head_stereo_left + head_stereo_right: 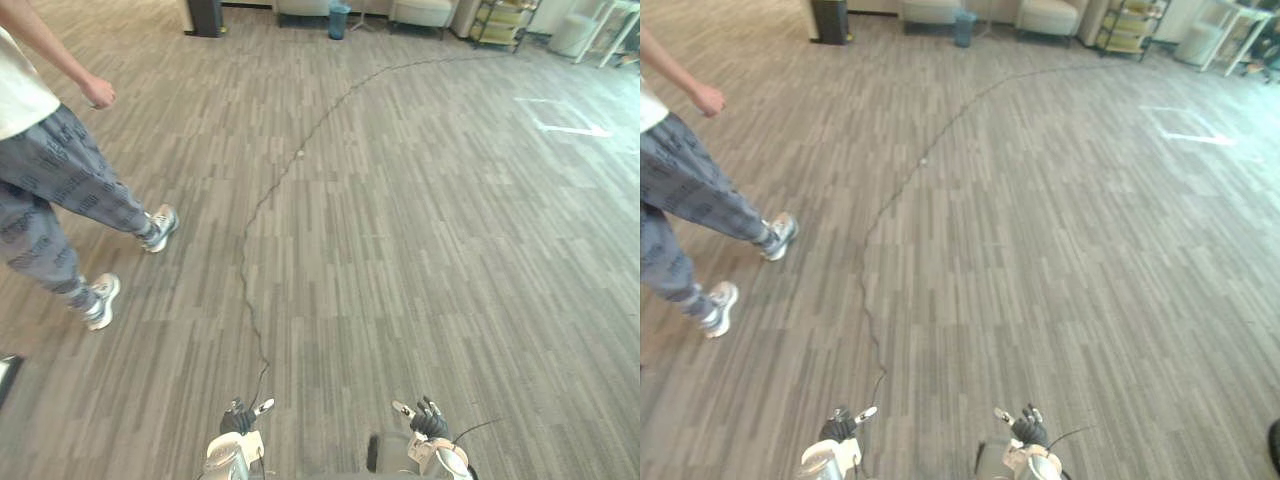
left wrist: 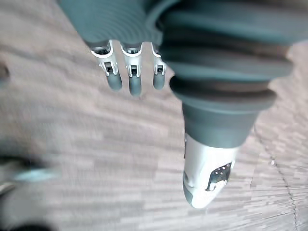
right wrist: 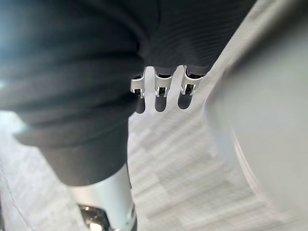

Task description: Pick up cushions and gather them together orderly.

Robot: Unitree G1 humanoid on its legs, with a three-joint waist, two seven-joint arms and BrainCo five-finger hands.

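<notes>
My left hand [image 1: 240, 418] hangs low at the bottom edge of the left eye view, over bare wood-pattern floor. Its fingers [image 2: 131, 77] are straight and its thumb [image 2: 207, 178] stands apart, with nothing between them. My right hand [image 1: 428, 420] hangs beside it, a little to the right. Its fingers [image 3: 161, 89] are also straight and hold nothing. Under both hands lies grey plank floor [image 1: 400, 250].
A person [image 1: 50, 170] in patterned trousers and white sneakers walks at the left. Along the far wall stand pale seats [image 1: 420, 10], a blue bin [image 1: 339, 20], a black bin [image 1: 205, 15], a shelf cart [image 1: 500, 22] and a white table [image 1: 610, 30]. A dark object [image 1: 6, 372] sits at the left edge.
</notes>
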